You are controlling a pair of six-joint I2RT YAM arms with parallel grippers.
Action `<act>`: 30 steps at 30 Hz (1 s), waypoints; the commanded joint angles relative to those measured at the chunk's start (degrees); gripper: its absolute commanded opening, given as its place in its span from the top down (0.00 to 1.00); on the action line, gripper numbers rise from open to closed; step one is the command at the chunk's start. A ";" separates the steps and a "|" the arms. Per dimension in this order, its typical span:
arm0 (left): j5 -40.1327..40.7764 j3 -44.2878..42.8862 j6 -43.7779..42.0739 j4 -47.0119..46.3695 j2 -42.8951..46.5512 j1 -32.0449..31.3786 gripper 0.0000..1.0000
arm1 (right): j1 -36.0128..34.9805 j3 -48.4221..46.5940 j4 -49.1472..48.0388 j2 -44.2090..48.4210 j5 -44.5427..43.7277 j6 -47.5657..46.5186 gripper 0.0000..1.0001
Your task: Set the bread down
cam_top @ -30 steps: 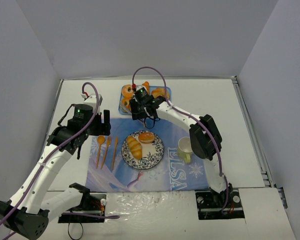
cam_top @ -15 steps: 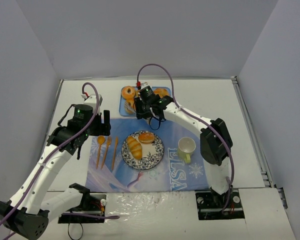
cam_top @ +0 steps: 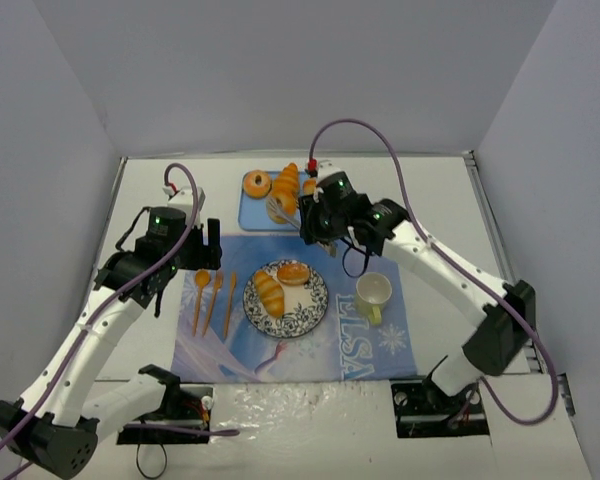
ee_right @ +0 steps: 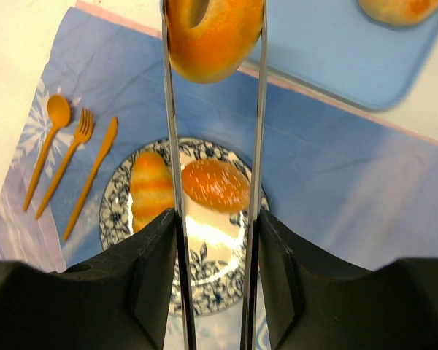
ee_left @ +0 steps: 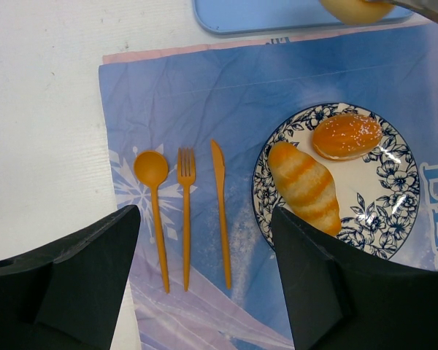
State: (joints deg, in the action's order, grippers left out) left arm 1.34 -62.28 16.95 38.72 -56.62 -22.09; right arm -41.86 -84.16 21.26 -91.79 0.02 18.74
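A ring donut (ee_right: 213,36) is pinched betw. the tips of thin metal tongs (ee_right: 171,160). The tongs are squeezed together by the R gripper (ee_right: 217,251), w/ its black fingers (ee_right: 152,281) pressed on the outside of both tong arms. In the top view the donut is held off the surface, over the near edge of the blue tray (cam_top: 252,212), on the side facing the patterned plate (cam_top: 310,322).

On the tray a second ring donut (cam_top: 257,183) and a croissant roll (cam_top: 288,182) are seen. One more pastry (cam_top: 310,185) is partly hidden by the arm.

Two pcs are already lying on the plate: a ridged roll (ee_left: 305,186) at the left and an oval bun (ee_left: 347,136) at the far side, just beside each other.

The L gripper (ee_left: 204,248) is held above the blue placemat (ee_left: 204,87) w/ its fingers spread wide. An orange spoon (ee_left: 153,189), fork (ee_left: 186,211) and knife (ee_left: 220,211) are laid side by side on the mat, left of the plate. A pale mug (cam_top: 373,293) is stood on the mat, right of the plate.
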 commanded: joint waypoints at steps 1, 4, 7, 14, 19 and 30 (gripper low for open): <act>0.15 -1.62 0.28 -2.16 0.19 -0.41 0.31 | -1.17 4.22 5.35 12.86 -0.35 -1.41 0.80; 0.24 -1.62 0.22 -2.16 0.19 -0.53 0.31 | -2.43 8.78 9.13 19.26 2.72 -0.81 0.80; 0.07 -1.62 0.28 -2.16 0.03 -0.59 0.31 | -3.29 12.63 12.31 25.22 4.50 0.22 0.79; -0.12 -1.61 0.28 -2.16 -0.20 -0.64 0.31 | -6.98 20.23 16.26 34.26 6.57 3.30 0.77; 0.03 -1.62 0.28 -2.16 -0.16 -0.68 0.31 | -7.75 24.64 17.46 37.00 7.50 3.76 0.77; 0.06 -1.62 0.28 -2.16 -0.16 -0.68 0.31 | -9.38 28.44 14.51 35.98 5.87 6.87 0.77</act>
State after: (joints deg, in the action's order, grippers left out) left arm 1.32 -62.28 16.95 38.72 -56.75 -22.50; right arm -50.22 -56.51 39.90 -55.49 6.61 23.56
